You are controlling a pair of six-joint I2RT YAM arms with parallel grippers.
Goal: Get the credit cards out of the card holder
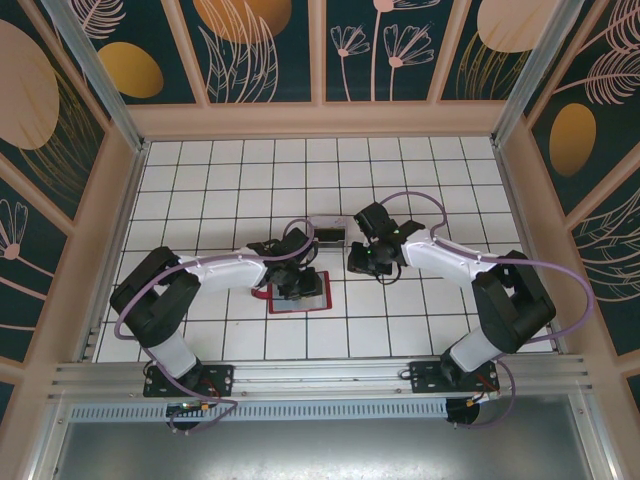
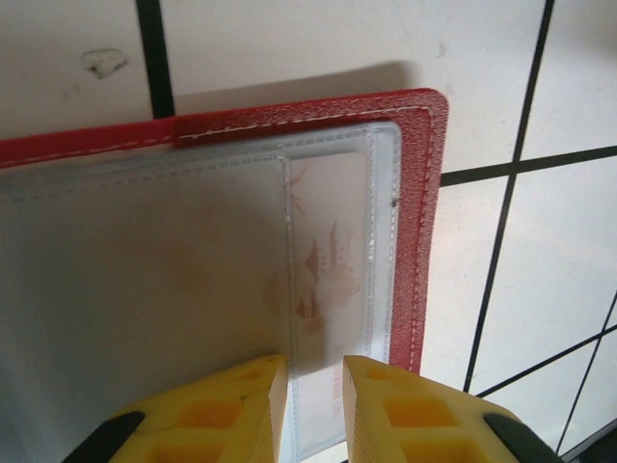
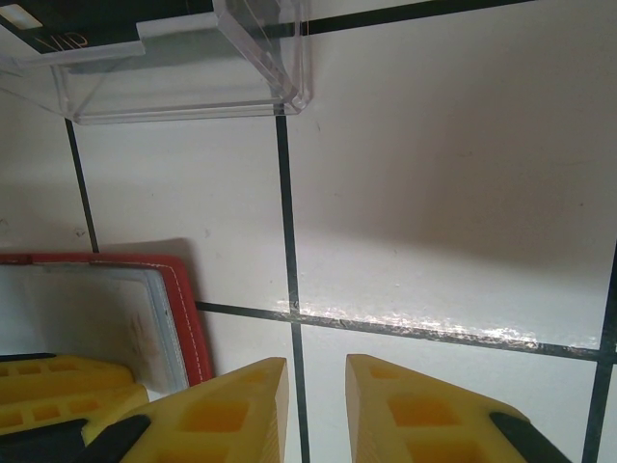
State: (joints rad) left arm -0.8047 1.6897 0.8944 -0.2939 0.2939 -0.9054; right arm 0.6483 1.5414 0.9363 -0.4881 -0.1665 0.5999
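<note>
Red holder (image 1: 312,300) lay open on the table (image 1: 220,190) in the top view, directly under the left gripper (image 1: 297,284). The right gripper (image 1: 360,264) hung just to its right over bare tile. A clear box (image 1: 330,235) sat just beyond, between the two arms. The left arm was plainly the nearer.

From the left wrist, the holder (image 2: 429,193) filled much of the frame with its clear pocket (image 2: 333,251) up. The pocket's narrow strip ran straight away from the left gripper (image 2: 313,405), alongside the red edge. The jaws stood a little apart, straddling that strip, with nothing clearly pinched. A faint print showed through the pocket; whether it was a card I could not tell.

From the right wrist, the holder's corner (image 3: 188,309) lay to the left of the right gripper (image 3: 316,405), whose jaws were slightly parted and empty. The box (image 3: 193,68) stood ahead, with a dark card (image 3: 77,29) apparently inside. I judged any pull should follow the strip's length.
</note>
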